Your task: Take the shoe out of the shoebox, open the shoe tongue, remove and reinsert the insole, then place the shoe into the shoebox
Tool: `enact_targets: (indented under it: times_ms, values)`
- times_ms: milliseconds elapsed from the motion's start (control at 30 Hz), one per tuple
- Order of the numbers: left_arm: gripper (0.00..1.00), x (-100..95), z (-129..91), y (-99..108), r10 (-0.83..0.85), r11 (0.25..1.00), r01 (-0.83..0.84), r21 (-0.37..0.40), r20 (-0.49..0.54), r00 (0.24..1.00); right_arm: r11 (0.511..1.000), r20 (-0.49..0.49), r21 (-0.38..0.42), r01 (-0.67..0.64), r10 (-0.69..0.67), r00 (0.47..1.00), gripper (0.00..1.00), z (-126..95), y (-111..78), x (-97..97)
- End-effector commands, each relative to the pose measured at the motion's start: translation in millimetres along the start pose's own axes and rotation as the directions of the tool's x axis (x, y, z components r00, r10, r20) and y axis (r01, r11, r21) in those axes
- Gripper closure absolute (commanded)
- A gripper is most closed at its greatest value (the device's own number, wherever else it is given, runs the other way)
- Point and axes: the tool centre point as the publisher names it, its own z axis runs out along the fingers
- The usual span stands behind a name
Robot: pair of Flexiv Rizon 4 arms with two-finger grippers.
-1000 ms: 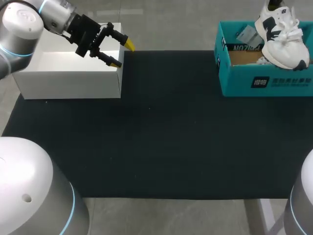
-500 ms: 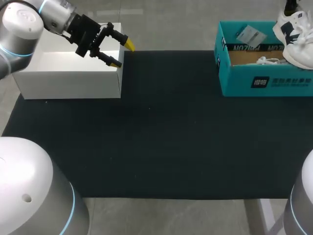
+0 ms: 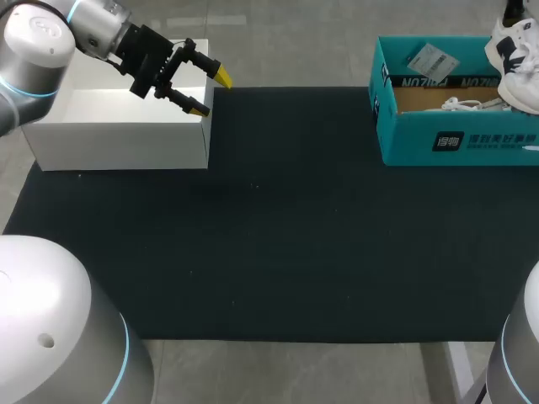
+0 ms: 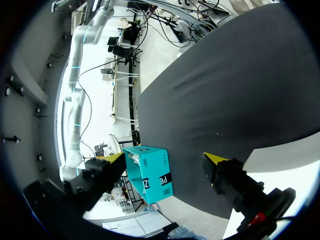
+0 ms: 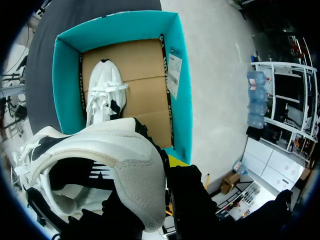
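When you read the table from the near edge outward, the black mat (image 3: 278, 236) comes first and covers most of the surface. At its far left corner stands a white box (image 3: 118, 126). The left gripper (image 3: 209, 93) hovers over that box's right end with its fingers spread wide and nothing between them. At the far right corner you find the teal shoebox (image 3: 455, 126), open at the top. A second shoe (image 5: 105, 97) lies on its cardboard floor and a paper tag (image 3: 429, 59) sits on an inner wall. The right gripper (image 5: 170, 175) pinches the white shoe (image 5: 100, 160) at the heel. One yellow fingertip shows beside the heel; the other is hidden by the shoe. The shoe hangs raised above the shoebox's far right corner.
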Motion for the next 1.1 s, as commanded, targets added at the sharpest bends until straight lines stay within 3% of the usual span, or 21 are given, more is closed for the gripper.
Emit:
enact_targets:
  times_ms: [33,167,267,367,400,467,933,1100]
  values:
    - [0.00,-0.4,0,-1,0.001,1.000,-0.001,-0.003,-0.003,1.000,0.999,-0.034,-0.006,-0.039,0.038,0.999,1.00,4,-4.9,-17.8]
    - [0.00,-0.4,0,-1,0.001,1.000,-0.001,-0.003,-0.003,1.000,0.993,-0.052,-0.050,-0.111,0.108,0.993,1.00,5,-6.9,-17.9]
    - [0.00,-0.4,0,-1,0.001,1.000,-0.001,-0.003,-0.003,1.000,0.977,-0.098,-0.004,-0.214,0.212,0.972,1.00,6,-13.5,-14.3]
    - [0.00,-0.4,0,-1,0.001,1.000,-0.001,-0.003,-0.003,1.000,0.898,-0.151,0.069,-0.434,0.440,0.885,1.00,4,-17.4,-12.3]
    - [0.00,-0.4,0,-1,0.001,1.000,-0.001,-0.003,-0.003,1.000,0.849,-0.143,0.139,-0.510,0.527,0.838,1.00,3,-19.2,-12.3]
    - [0.00,-0.4,0,-1,0.001,1.000,-0.001,-0.003,-0.003,1.000,0.811,-0.098,0.157,-0.564,0.581,0.808,1.00,0,-18.6,-11.6]
    - [0.00,-0.4,0,-1,0.001,1.000,-0.001,-0.003,-0.003,1.000,0.799,-0.072,0.135,-0.585,0.597,0.799,1.00,-4,-14.1,-11.7]
    - [0.00,-0.4,0,-1,0.001,1.000,-0.001,-0.003,-0.003,1.000,0.575,-0.076,0.195,-0.795,0.817,0.572,1.00,1,-7.4,-12.4]
